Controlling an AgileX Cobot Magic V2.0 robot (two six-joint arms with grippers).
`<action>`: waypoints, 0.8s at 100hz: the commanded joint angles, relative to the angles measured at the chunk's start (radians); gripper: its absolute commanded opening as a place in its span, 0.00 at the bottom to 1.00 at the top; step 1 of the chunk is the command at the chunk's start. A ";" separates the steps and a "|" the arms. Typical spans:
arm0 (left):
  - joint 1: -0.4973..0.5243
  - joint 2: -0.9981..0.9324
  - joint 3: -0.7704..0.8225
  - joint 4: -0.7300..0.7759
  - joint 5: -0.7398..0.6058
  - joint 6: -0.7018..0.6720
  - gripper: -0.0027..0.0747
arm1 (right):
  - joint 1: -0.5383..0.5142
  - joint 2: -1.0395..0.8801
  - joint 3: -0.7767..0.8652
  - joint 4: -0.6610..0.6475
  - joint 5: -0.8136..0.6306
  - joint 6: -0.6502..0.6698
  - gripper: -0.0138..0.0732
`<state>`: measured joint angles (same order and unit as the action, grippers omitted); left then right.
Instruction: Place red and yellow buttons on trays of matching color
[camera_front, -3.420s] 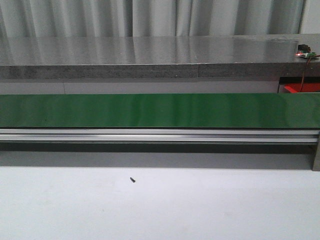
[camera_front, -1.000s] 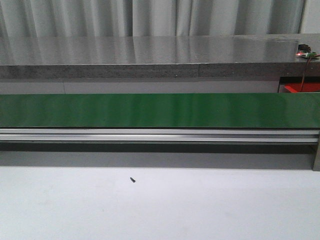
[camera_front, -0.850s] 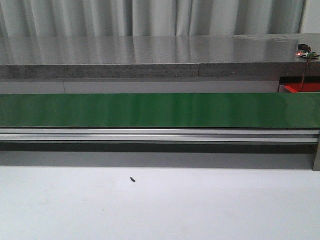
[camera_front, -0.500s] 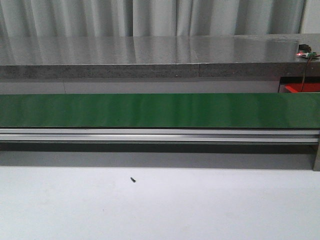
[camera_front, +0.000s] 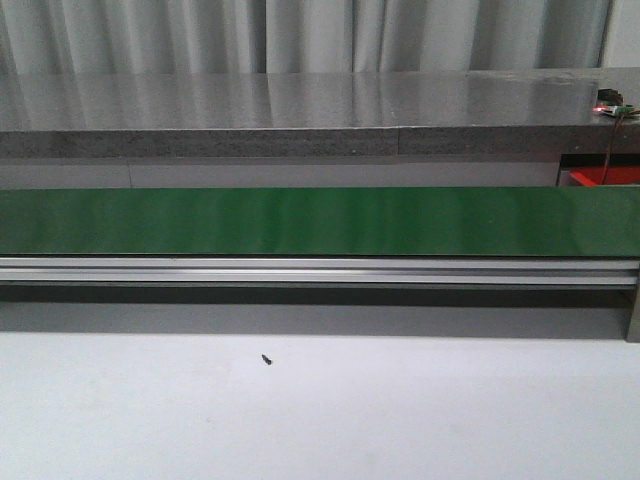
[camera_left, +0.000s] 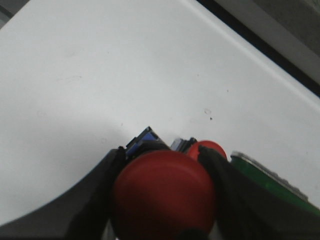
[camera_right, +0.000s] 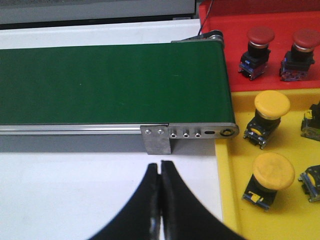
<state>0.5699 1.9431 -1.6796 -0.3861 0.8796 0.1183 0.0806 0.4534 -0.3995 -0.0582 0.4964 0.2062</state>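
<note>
A red button (camera_left: 164, 192) is pinched by the left gripper (camera_left: 165, 200), cap toward the camera, axis along the fingers. The right gripper (camera_right: 160, 200) is pressed together, empty.

Both grippers are matte black. The right gripper (camera_right: 160, 200) has two smooth fingers (camera_right: 145, 210) that broaden from narrow tips in curved outlines. The left gripper (camera_left: 162, 192) shows thick, rounded black fingers (camera_left: 97, 200) with soft edges
</note>
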 joint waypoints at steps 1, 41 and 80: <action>0.000 -0.094 -0.036 -0.021 0.026 0.059 0.29 | 0.002 0.001 -0.025 -0.007 -0.076 -0.007 0.02; -0.157 -0.135 -0.019 0.020 0.110 0.196 0.29 | 0.002 0.001 -0.025 -0.007 -0.080 -0.007 0.02; -0.259 -0.135 0.163 0.049 0.037 0.196 0.29 | 0.002 0.001 -0.025 -0.007 -0.083 -0.007 0.02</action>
<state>0.3256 1.8671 -1.5230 -0.3207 0.9705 0.3136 0.0806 0.4534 -0.3995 -0.0582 0.4919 0.2062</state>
